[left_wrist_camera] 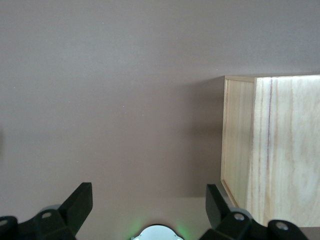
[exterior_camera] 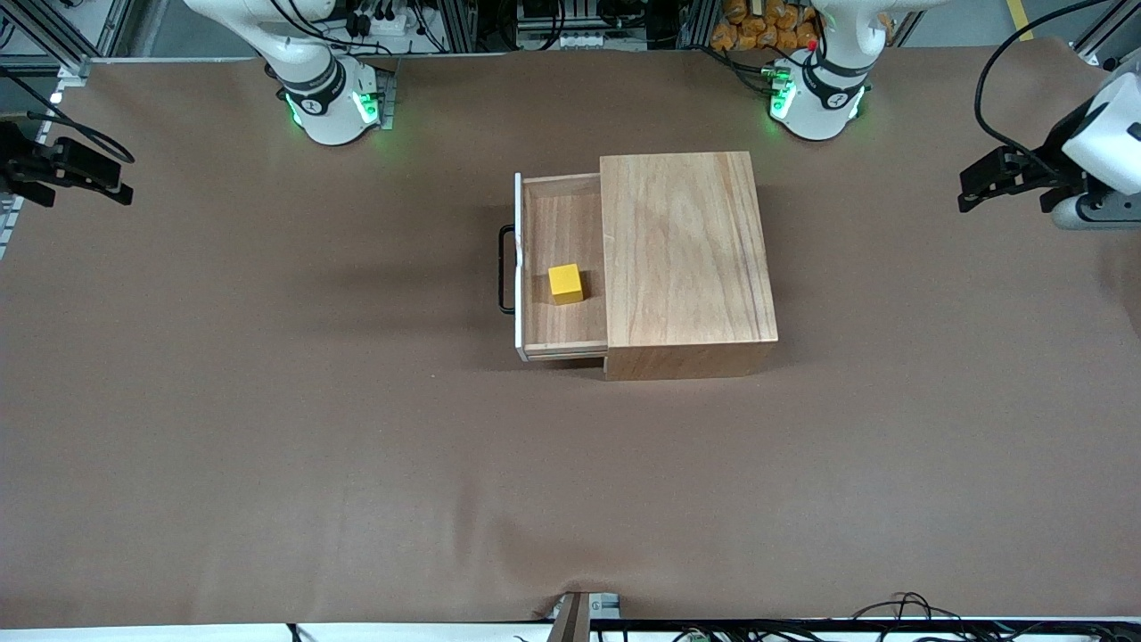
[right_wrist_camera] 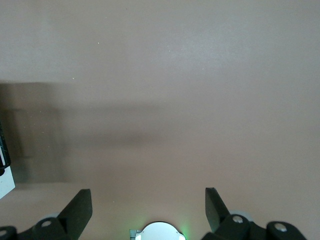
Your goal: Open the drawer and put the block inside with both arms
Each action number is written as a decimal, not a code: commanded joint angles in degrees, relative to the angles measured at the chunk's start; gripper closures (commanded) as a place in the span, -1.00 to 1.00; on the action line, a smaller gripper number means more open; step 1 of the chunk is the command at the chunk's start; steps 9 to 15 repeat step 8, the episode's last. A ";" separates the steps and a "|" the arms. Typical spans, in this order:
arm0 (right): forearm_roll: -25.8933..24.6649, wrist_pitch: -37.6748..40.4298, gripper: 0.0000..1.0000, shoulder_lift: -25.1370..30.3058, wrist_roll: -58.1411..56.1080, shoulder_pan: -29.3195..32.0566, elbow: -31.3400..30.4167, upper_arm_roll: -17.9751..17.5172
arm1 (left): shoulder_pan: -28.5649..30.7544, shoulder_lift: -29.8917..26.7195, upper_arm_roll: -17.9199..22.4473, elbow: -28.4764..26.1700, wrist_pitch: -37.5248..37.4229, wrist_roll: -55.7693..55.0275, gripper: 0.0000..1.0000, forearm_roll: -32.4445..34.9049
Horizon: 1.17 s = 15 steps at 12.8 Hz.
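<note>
Now the drawer (exterior_camera: pixel 562 267) stands pulled out of the wooden box (exterior_camera: pixel 682 250) toward the right arm's end of the table, its white front panel and black bar handle (exterior_camera: pixel 505 267) facing that way. Inside it sits the yellow block (exterior_camera: pixel 565 283), resting on the drawer floor close to the box's edge and a little nearer to the front camera than the middle of the tray. Both arms are off at the table's ends, well apart from the box. The right gripper (exterior_camera: pixel 120 192) hangs over the brown table cover (exterior_camera: pixel 357 446) at its own end, fingers spread wide and empty (its wrist view shows bare cover and a white arm base between the two black fingers (right_wrist_camera: pixel 80 207)). The left gripper (exterior_camera: pixel 967 192) hangs over the other end, also spread apart and holding nothing; its wrist view catches a side and the top of the wooden box beside one finger (left_wrist_camera: pixel 217 205).
</note>
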<state>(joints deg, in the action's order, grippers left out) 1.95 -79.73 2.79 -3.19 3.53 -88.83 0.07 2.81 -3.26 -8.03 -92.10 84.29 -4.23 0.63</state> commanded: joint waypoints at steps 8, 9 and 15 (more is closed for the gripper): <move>-0.02 -0.25 -1.00 1.26 0.02 0.87 -1.26 -0.77 | 0.45 -0.60 -1.46 2.27 -2.20 -2.27 -1.00 4.89; -0.02 -0.25 -1.00 1.26 0.02 0.87 -1.26 -0.77 | 0.45 -0.60 -1.46 2.27 -2.20 -2.27 -1.00 4.89; -0.02 -0.25 -1.00 1.26 0.02 0.87 -1.26 -0.77 | 0.45 -0.60 -1.46 2.27 -2.20 -2.27 -1.00 4.89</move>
